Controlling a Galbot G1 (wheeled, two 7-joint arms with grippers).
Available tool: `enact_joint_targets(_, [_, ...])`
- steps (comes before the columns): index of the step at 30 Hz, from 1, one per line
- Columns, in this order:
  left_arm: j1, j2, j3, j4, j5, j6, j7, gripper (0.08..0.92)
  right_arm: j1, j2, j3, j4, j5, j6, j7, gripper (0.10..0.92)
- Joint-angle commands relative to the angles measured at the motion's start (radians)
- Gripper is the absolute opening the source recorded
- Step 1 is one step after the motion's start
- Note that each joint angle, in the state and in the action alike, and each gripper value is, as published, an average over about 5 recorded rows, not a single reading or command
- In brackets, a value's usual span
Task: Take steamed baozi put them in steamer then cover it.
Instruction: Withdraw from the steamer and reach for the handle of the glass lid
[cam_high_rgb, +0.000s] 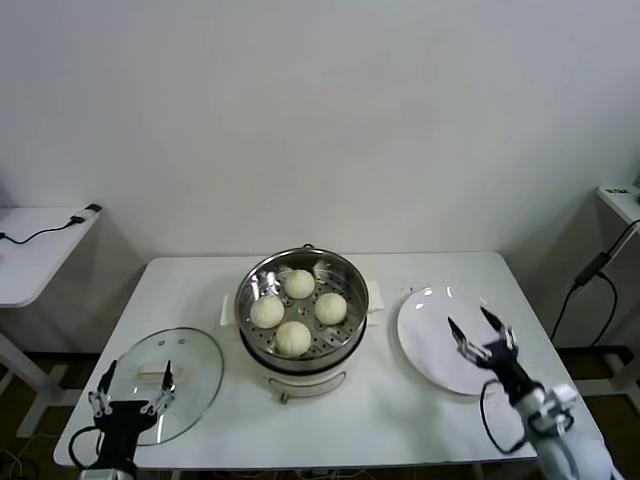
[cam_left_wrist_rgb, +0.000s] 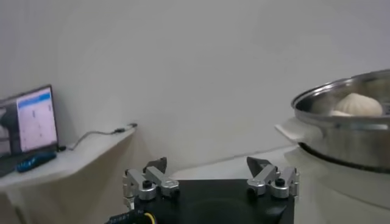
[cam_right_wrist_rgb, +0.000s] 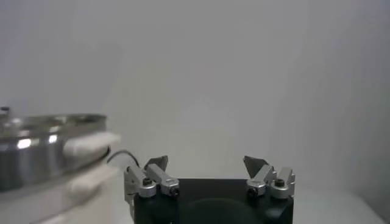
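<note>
Left pincer (cam_high_rgb: 133, 385) — spread wide, pinching nothing, poised over the near rim of the cover (cam_high_rgb: 165, 372). Your cover lies flat on the desk (cam_high_rgb: 200, 280) directly beneath and just ahead of this pincer, its cream handle (cam_high_rgb: 152, 374) between the fingers' line of approach; judged, it sits there so the pot stays open for loading and the handle is ready to grab.

Right pincer (cam_high_rgb: 478, 331) — likewise spread and empty, hanging above the white plate (cam_high_rgb: 430, 335), which holds nothing. Judged, this is where the buns were supplied from.

Steamer (cam_high_rgb: 301, 310) — to the right of your left pincer and to the left of your right one, between the two, on its cream base. All four steamed baozi (cam_high_rgb: 297, 311) rest on the perforated tray inside, close together, none on the desk. Loading looks complete; covering is the step not yet done.

Beyond the left pincer — a side table (cam_high_rgb: 40, 245) with a cable; the left wrist view shows a lit screen (cam_left_wrist_rgb: 33, 119) there, its text too small to read. No brands or labels are legible anywhere.
</note>
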Motion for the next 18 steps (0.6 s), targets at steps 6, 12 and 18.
enact_joint_targets(6, [0.016,0.126,-0.063,0.297,1.001,-0.225,-0.337,0.823,-0.259,0.156,0.132,0.022,-0.022,0.111,0.031,0.823])
enact_joint_targets(12, [-0.03,0.179,-0.068,0.472,1.106,-0.214,-0.412,0.823,-0.256,0.174,0.139,0.049,-0.014,0.081,0.051,0.823])
enact_joint_targets(18, [-0.115,0.168,-0.061,0.528,1.135,-0.204,-0.42,0.823,-0.247,0.186,0.149,0.06,-0.015,0.053,0.062,0.823])
